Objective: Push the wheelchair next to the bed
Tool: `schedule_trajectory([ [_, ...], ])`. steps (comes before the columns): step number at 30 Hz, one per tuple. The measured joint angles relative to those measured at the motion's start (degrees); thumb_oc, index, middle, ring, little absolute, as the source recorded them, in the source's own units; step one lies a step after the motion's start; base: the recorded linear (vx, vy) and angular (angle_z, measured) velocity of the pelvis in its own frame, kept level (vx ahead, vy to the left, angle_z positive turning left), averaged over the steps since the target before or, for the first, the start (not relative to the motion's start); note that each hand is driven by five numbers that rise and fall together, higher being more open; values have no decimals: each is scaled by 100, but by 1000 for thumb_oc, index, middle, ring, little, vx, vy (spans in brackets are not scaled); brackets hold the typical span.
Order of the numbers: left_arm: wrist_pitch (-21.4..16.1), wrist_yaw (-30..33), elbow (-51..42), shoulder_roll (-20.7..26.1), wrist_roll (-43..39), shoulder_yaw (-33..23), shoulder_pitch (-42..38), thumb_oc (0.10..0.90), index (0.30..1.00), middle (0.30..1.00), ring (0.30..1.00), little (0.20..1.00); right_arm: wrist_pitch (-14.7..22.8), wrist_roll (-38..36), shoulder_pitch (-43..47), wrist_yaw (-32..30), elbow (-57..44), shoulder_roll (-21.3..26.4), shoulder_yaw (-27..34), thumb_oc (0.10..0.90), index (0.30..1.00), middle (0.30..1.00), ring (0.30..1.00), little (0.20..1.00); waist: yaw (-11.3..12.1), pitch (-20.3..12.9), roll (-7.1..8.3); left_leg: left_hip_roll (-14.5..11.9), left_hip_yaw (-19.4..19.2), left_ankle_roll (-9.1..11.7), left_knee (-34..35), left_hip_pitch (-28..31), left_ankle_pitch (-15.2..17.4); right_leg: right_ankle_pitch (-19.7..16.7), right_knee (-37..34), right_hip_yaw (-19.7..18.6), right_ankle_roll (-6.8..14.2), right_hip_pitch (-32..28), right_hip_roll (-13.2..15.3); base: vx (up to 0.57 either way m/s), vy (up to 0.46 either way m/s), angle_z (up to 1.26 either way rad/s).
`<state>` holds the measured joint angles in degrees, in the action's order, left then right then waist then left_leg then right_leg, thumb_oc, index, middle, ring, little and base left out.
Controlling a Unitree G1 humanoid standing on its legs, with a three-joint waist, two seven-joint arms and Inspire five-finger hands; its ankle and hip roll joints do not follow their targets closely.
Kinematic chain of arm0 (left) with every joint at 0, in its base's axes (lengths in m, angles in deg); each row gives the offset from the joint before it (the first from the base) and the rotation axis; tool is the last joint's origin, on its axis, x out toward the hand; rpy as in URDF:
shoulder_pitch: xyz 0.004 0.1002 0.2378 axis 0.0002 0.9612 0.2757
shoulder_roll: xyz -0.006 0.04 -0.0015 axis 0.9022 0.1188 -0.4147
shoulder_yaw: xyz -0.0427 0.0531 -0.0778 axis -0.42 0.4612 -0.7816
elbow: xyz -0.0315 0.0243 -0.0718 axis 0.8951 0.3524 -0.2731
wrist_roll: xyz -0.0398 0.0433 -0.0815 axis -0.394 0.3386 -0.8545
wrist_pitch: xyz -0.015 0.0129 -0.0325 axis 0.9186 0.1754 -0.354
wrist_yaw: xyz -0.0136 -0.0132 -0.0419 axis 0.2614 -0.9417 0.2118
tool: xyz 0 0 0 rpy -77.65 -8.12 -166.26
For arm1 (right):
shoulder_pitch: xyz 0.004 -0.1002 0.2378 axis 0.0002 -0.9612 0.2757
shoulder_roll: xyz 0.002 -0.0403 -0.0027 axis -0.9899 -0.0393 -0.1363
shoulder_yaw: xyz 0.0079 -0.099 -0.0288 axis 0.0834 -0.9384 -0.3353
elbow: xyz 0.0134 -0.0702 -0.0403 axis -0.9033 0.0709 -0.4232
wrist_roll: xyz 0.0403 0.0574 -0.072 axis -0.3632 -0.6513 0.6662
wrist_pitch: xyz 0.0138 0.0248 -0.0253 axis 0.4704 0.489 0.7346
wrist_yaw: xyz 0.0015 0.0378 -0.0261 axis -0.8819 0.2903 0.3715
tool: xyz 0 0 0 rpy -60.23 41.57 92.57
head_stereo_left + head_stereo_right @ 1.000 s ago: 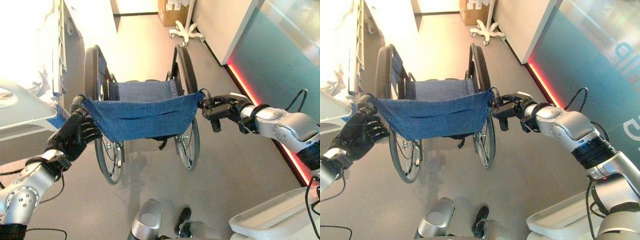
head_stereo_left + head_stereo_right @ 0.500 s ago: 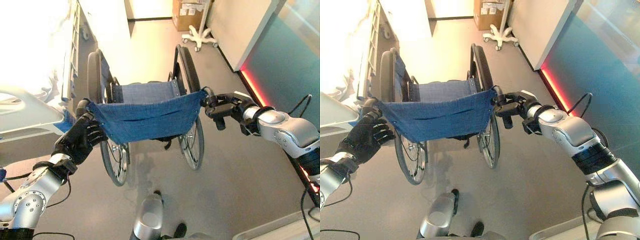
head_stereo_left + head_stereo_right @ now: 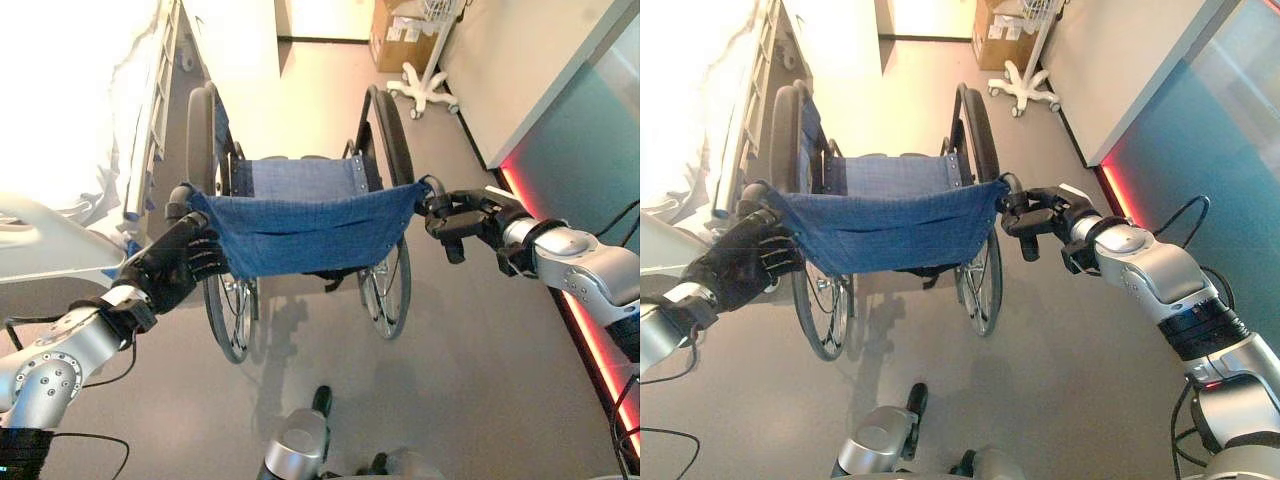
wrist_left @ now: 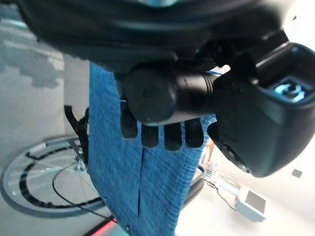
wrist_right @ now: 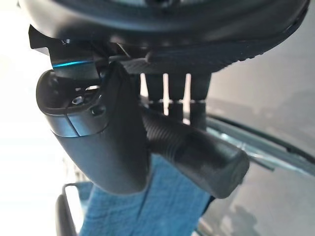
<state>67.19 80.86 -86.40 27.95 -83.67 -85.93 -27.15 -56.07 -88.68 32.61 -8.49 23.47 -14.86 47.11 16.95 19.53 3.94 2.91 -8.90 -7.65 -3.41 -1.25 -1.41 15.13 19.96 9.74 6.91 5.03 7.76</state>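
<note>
1. the wheelchair (image 3: 300,215) is standing on the grey floor (image 3: 470,360) straight ahead of you, its back turned to you and its blue cloth backrest (image 3: 310,232) stretching between the two push handles.
2. the bed (image 3: 70,130) is lying along your left side, and the wheelchair's left wheel (image 3: 200,150) is sitting just beside the bed's side rail (image 3: 155,110).
3. your left hand (image 3: 175,268) is gripping the left push handle (image 3: 182,197), its fingers (image 4: 165,135) curling round the dark grip with their tips lying against the blue cloth.
4. your right hand (image 3: 1040,215) is gripping the right push handle (image 5: 197,152), its fingers (image 5: 172,91) wrapping over the ribbed grip and the thumb closing on the near side.
5. both arms are reaching forward at about the same height, one at each end of the backrest.
6. the seat (image 3: 300,180), in the same blue cloth, is showing beyond the backrest between the two large wheels.
7. the right wheel (image 3: 385,150) is standing on open floor, well apart from the wall (image 3: 530,70) on your right.
8. a red light strip (image 3: 560,270) is glowing along the foot of the teal panel (image 3: 590,140) on that side.
9. farther ahead, a white wheeled stand base (image 3: 425,92) is sitting near a cardboard box (image 3: 395,35) at the far end of the floor.
</note>
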Motion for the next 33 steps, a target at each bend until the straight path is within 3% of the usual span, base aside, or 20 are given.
schedule_trajectory([
  [2, -4, 3, 200, -43, -19, 17, -142, 400, 300, 300, 300, 300, 15, -11, 11, -12, -5, -30, -9, 400, 300, 300, 300, 300, -73, 13, -21, 26, 106, 33, -13, 72, 125, -255, -578, 7, 144, 381, 200, 445, -328, 40],
  [5, -39, 6, 322, 0, -18, 12, -63, 400, 300, 300, 300, 300, -128, -226, -35, -71, -207, 24, -54, 400, 300, 300, 300, 300, -407, 11, 61, 178, 254, 85, -115, 227, 371, -1347, -1433, 18, 442, 722, 690, 454, -281, 68],
  [8, -47, 70, 336, -7, 65, -47, 124, 400, 300, 300, 300, 300, -413, -490, -45, -112, -312, 30, -100, 400, 300, 300, 300, 300, -524, 12, 81, 120, 419, 224, -403, 498, 758, -1893, -1655, 16, 149, 670, 605, 438, -202, 53],
  [11, -64, 70, 340, -64, 163, -62, 253, 400, 300, 300, 300, 300, -509, -695, -33, -85, -277, 95, -310, 400, 300, 300, 300, 300, -564, -112, 259, 135, 745, 435, -838, 699, 1290, -2301, -1583, -230, -204, 305, 39, 395, -154, 51],
  [12, -102, 85, 311, -198, 195, -62, 310, 400, 300, 300, 300, 300, -497, -698, -13, -60, -222, 93, -349, 400, 300, 300, 300, 300, -596, -183, 98, -186, 685, 659, -901, 714, 1455, -2149, -1460, -78, -197, 253, -163, 425, -287, 49],
  [13, -103, 87, 247, -112, 193, -126, 346, 400, 300, 300, 300, 300, -490, -702, 74, -48, -220, 101, -362, 400, 300, 300, 300, 300, -544, -189, 98, -309, 674, 818, -1165, 663, 1518, -1919, -1308, 228, -500, 251, -335, 287, -241, 28],
  [14, -126, 89, 248, -120, 193, -129, 339, 400, 300, 300, 300, 300, -487, -701, 138, -30, -176, 101, -377, 400, 300, 300, 300, 300, -517, -184, 87, -373, 723, 915, -1469, 539, 1569, -1828, -1229, 250, -530, 274, -401, 345, -249, 11],
  [15, -179, 131, 244, -153, 194, -113, 313, 400, 300, 300, 300, 300, -422, -696, 335, -23, -39, 95, -499, 400, 300, 300, 300, 300, -463, -183, 88, -395, 873, 1034, -2709, -58, 1611, -1533, -911, 222, -620, 386, -449, 232, -138, 0],
  [16, -180, 158, 248, -162, 194, -79, 314, 400, 300, 300, 300, 300, -402, -690, 428, -24, 17, 89, -589, 400, 300, 300, 300, 300, -414, -183, 73, -385, 961, 1179, -3410, -353, 1472, -1439, -783, 121, -659, 353, -494, 282, -156, -21],
  [18, -180, 147, 240, -243, 191, -11, 344, 400, 300, 300, 300, 300, -360, -685, 449, -23, 121, 55, -636, 400, 300, 300, 300, 300, -192, -180, 64, -305, 1270, 1362, -4693, -924, 581, -1306, -764, -281, -817, 176, -644, 292, -121, -18],
  [19, -180, 140, 225, -248, 191, -5, 353, 400, 300, 300, 300, 300, -361, -682, 437, -23, 121, 60, -637, 400, 300, 300, 300, 300, -183, -174, 73, -261, 1372, 1332, -4816, -1084, 603, -1284, -858, -458, -847, 72, -638, 315, -59, 31],
  [21, -264, 132, 74, -224, 188, -10, 358, 400, 300, 300, 300, 300, -360, -672, 434, -24, 46, 173, -594, 400, 300, 300, 300, 300, -234, -93, 278, 87, 1431, 955, -3727, -1112, 882, -1272, -1268, -1064, -739, -133, -624, 367, 3, 47],
  [22, -294, 132, -14, -224, 184, -11, 356, 400, 300, 300, 300, 300, -360, -675, 447, -23, -12, 279, -589, 400, 300, 300, 300, 300, -246, -89, 296, 140, 1430, 917, -2420, -848, 862, -1293, -1373, -1248, -655, -181, -644, 403, 49, 29],
  [23, -293, 126, -83, -248, 172, -8, 356, 400, 300, 300, 300, 300, -364, -678, 484, -23, -55, 380, -583, 400, 300, 300, 300, 300, -283, -87, 78, -55, 1392, 987, -686, -250, 511, -1188, -1321, -1250, -512, -226, -828, 316, 57, 12],
  [24, -295, 114, -77, -236, 164, -57, 358, 400, 300, 300, 300, 300, -359, -662, 505, -63, -39, 314, -552, 400, 300, 300, 300, 300, -267, -14, 72, -115, 1202, 693, -243, 56, 307, -1039, -1211, -1204, -448, -256, -866, 369, 69, 5],
  [25, -304, 117, -44, -245, 173, -67, 332, 400, 300, 300, 300, 300, -382, -660, 561, -97, -34, 279, -570, 400, 300, 300, 300, 300, -242, -6, 74, -238, 713, 711, -47, 196, 279, -912, -952, -518, -624, -241, -744, 298, 47, -1],
  [27, -324, 120, 55, -253, 200, -61, 325, 400, 300, 300, 300, 300, -383, -658, 553, -109, 59, 122, -573, 400, 300, 300, 300, 300, -125, 6, 92, -269, 560, 878, -285, 305, 405, -810, -811, 263, -828, -316, -688, 386, 52, -12],
  [29, -322, 134, 152, -306, 249, -25, 339, 400, 300, 300, 300, 300, -368, -653, 520, -104, 165, 2, -583, 400, 300, 300, 300, 300, -113, 57, 120, -220, 540, 1329, -1962, -422, 995, -1010, -1724, -228, -775, -1021, -805, 505, 77, 15],
  [30, -331, 134, 146, -344, 250, -30, 359, 400, 300, 300, 300, 300, -363, -645, 490, -101, 148, 15, -580, 400, 300, 300, 300, 300, -61, 47, 119, -219, 553, 1387, -2082, -572, 1062, -1030, -1848, -403, -783, -1109, -833, 338, 61, 1],
  [33, -277, 131, -77, -382, 235, 26, 372, 400, 300, 300, 300, 300, -295, -421, 304, 136, 122, 182, -425, 400, 300, 300, 300, 300, 56, 44, 26, -299, 512, 1352, -452, -972, 585, -891, -2174, -925, -852, -1598, -978, 446, 102, 2],
])
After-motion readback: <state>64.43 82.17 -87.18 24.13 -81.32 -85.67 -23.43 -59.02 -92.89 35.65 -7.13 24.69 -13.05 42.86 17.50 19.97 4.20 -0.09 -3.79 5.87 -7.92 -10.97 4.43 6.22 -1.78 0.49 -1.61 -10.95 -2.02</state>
